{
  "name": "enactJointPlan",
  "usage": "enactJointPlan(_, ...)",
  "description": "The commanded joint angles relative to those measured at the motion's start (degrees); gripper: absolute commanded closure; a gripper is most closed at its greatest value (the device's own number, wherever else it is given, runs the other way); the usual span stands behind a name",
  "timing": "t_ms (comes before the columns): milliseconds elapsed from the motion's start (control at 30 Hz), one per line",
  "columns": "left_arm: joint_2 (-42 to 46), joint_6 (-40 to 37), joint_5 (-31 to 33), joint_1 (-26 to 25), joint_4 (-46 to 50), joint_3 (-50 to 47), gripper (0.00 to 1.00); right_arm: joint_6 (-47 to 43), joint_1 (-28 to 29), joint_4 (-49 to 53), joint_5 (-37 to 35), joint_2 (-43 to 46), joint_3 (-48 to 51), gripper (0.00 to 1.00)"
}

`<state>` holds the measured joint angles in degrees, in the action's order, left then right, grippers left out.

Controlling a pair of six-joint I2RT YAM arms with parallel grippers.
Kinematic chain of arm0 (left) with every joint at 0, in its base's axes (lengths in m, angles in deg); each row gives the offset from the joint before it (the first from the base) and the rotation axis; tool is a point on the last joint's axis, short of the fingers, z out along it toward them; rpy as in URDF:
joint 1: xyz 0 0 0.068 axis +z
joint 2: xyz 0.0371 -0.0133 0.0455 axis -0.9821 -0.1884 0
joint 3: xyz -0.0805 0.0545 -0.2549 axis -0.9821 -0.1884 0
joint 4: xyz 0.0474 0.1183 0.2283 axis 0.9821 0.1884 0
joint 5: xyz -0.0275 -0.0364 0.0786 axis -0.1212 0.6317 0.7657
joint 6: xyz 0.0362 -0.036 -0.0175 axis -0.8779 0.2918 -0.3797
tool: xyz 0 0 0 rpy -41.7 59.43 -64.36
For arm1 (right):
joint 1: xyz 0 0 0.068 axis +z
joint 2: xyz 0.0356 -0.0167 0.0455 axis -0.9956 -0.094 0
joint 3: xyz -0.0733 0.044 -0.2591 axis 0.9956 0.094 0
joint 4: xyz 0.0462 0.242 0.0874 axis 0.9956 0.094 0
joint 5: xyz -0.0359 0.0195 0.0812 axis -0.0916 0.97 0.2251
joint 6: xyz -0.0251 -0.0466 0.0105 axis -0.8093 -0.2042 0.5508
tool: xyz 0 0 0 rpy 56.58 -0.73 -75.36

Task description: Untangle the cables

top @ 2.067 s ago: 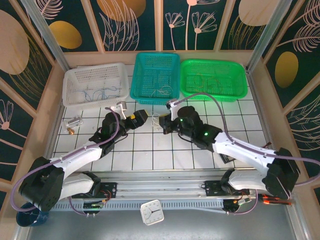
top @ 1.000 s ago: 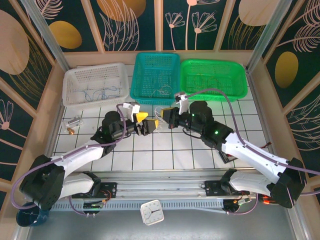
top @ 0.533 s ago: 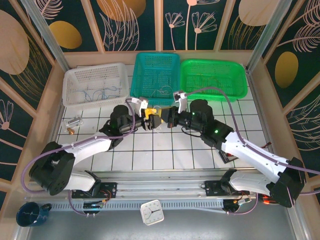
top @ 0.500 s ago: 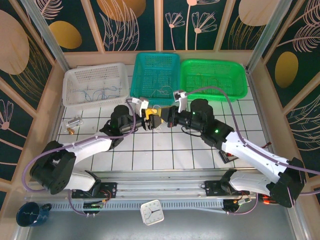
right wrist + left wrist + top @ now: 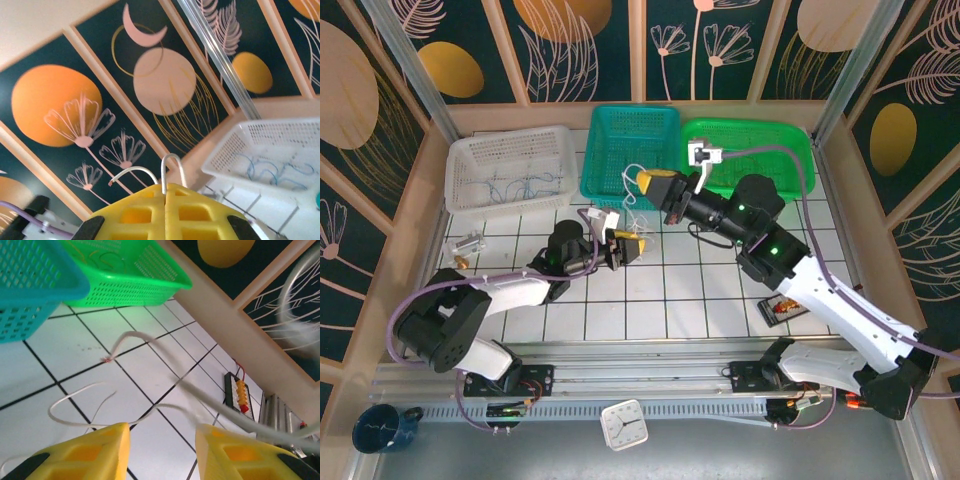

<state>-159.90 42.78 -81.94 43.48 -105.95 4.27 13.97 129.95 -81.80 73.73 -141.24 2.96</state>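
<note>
Right claw [image 5: 645,181] lifted cables [image 5: 632,206]; white basket [image 5: 506,135] holds blue strands [image 5: 525,186].

Top view: bright, even overhead light; short soft shadows beside the arms on the tiled table [image 5: 650,300]; sharp focus, posts bowing at the frame edges.
Left wrist view: bright, teal cast at left; cables [image 5: 134,334] smeared towards lower right; left yellow fingers [image 5: 85,452] soft.
Right wrist view: hazy throughout; right yellow fingers [image 5: 140,215] out of focus.
</note>
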Motion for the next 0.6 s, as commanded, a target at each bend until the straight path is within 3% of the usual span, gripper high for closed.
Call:
enactJointPlan(0, -0.5, 0.8, -1.0, -0.2, -4.6, -1.3, 0.61, 1.3, -0.4, -5.2, 2.3, -0.4, -3.4, 1.00)
enactJointPlan(300, 1.1, 1.2, -0.6, -0.3, -5.0, -3.2, 0.65, 1.8, -0.6, -6.7, 1.7, -1.0, -3.6, 1.00)
enactJointPlan(400, 2.6, 1.1, -0.8, -0.3, -4.9, -3.9, 0.57, 1.9, -0.7, -6.8, 1.7, -1.1, -3.1, 1.00)
enactJointPlan(567, 6.0, 0.0, -0.7, -0.2, -3.2, -5.4, 0.37, 2.2, -0.8, -6.9, 1.7, -0.9, -2.5, 1.00)
